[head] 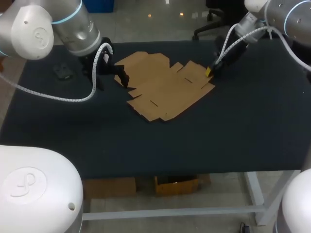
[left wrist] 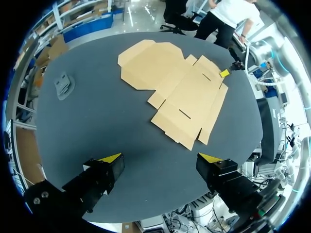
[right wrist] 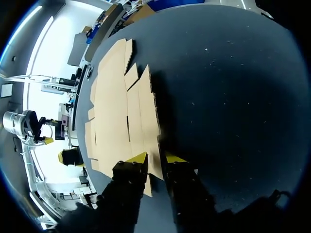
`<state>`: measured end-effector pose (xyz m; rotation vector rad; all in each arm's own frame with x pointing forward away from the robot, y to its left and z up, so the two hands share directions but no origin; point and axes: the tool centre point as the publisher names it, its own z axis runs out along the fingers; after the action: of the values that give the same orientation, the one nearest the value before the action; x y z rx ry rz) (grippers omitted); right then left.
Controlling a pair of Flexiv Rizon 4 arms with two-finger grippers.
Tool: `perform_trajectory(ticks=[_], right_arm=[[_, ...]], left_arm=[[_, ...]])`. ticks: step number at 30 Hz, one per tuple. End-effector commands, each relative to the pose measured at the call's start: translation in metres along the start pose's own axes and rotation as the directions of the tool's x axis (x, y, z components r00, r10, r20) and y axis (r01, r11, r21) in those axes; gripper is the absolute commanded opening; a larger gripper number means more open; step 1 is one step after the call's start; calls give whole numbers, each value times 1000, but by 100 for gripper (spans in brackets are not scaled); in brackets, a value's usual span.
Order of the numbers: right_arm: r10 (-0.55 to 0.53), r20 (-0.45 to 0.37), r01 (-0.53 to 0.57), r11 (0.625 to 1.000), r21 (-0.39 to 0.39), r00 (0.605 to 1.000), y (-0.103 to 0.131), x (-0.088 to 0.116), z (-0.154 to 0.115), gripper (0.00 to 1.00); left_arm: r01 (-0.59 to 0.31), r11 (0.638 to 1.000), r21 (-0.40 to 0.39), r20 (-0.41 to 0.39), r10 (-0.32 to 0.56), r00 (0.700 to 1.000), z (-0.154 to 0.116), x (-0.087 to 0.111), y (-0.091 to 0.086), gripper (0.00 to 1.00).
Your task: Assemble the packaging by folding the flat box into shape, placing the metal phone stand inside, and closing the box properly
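The flat brown cardboard box point(head: 160, 90) lies unfolded in the middle of the dark table. My right gripper point(head: 209, 72) sits low at its right edge. In the right wrist view the gripper point(right wrist: 156, 158) straddles the edge of the box point(right wrist: 114, 107), its fingers close together with a narrow gap and the flap's edge in it. My left gripper point(head: 112, 86) hangs wide open and empty above the box's left side. In the left wrist view the gripper point(left wrist: 160, 158) is well short of the box point(left wrist: 180, 87). The grey metal phone stand point(head: 62, 72) lies at the far left.
The phone stand point(left wrist: 63, 85) is the only other object on the table point(head: 233, 131). Bare dark surface stretches in front of the box and to its right. My left arm crosses the table's back left corner.
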<state>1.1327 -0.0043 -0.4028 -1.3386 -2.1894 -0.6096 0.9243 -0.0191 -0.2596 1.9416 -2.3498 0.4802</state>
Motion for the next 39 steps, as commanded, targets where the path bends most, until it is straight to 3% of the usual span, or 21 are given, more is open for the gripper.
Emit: perform_trajectory(ticks=[1,4,17,26,39], right_arm=[[0,4,0,1000,-28,1000,-9,5,-7,8],[-3,5,3,999,-42,1000,-11,9,-10,0],[-17,9,18,994,-105,1000,-21,24,-14,0],[15,4,-14,980,-198,1000,-40,30,-14,0],[67,23,-56,949,-311,998,-64,40,-19,0]], left_arm=[[1,1000,-5,4,-1,1000,1,1,-1,100],[0,1000,-6,2,0,1000,1,1,-2,100],[32,999,-36,-20,-33,999,3,1,-2,100],[97,995,-39,-32,-98,995,4,-3,-2,100],[112,993,-31,-36,-113,993,5,-4,-2,100]])
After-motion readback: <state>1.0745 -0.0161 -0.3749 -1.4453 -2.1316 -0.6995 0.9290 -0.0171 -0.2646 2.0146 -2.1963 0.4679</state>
